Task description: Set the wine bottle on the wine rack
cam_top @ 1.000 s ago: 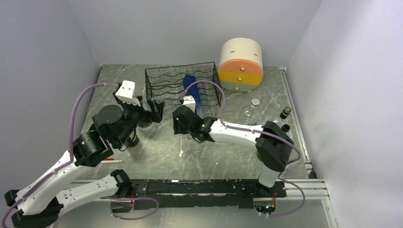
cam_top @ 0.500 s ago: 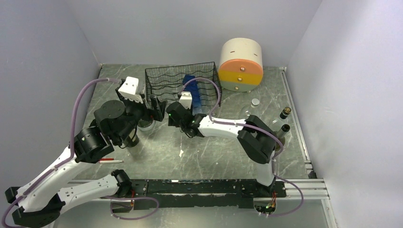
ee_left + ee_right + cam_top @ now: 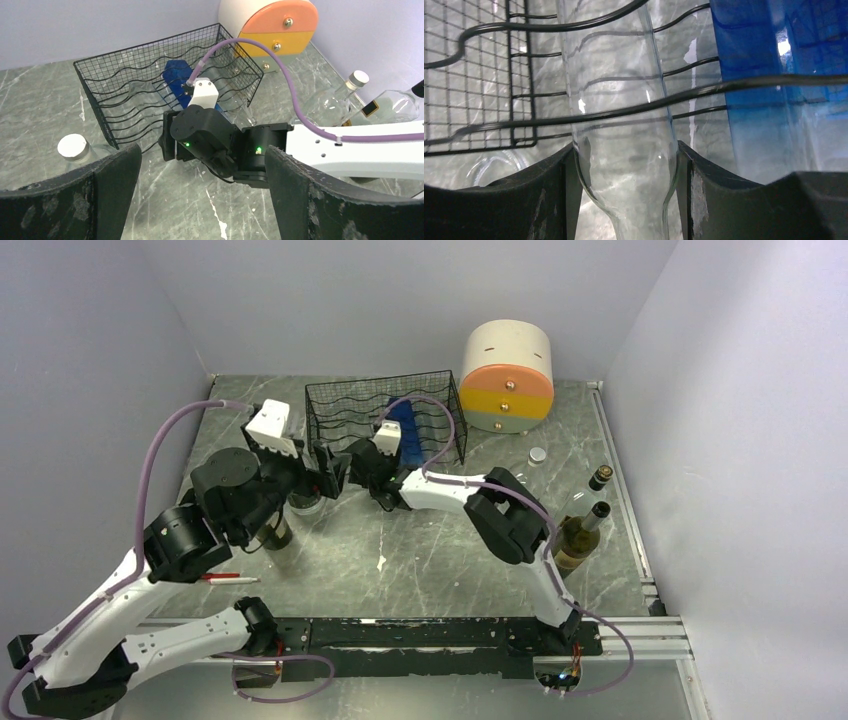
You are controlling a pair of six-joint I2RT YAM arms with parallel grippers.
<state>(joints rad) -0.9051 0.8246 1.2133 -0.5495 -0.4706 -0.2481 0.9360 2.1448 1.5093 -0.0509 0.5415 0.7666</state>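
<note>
The black wire wine rack (image 3: 350, 412) stands at the back middle; it also shows in the left wrist view (image 3: 115, 107) and the right wrist view (image 3: 489, 85). My right gripper (image 3: 358, 462) (image 3: 624, 150) is shut on a clear glass wine bottle (image 3: 621, 125). Both fingers press its shoulder. The bottle's body lies inside the rack under the wavy wires, beside a blue bottle (image 3: 774, 75) (image 3: 402, 418). My left gripper (image 3: 328, 468) (image 3: 202, 155) is open and empty, just left of the right gripper at the rack's front left corner.
A round cream, orange and yellow drawer unit (image 3: 507, 375) stands at the back right. Several bottles (image 3: 575, 540) stand at the right. A clear bottle with a white cap (image 3: 75, 147) and a dark bottle (image 3: 275, 532) are by my left arm. A red pen (image 3: 225, 578) lies front left.
My right arm has reached left and back, carrying the clear bottle down into the rack. My left gripper has barely moved.
</note>
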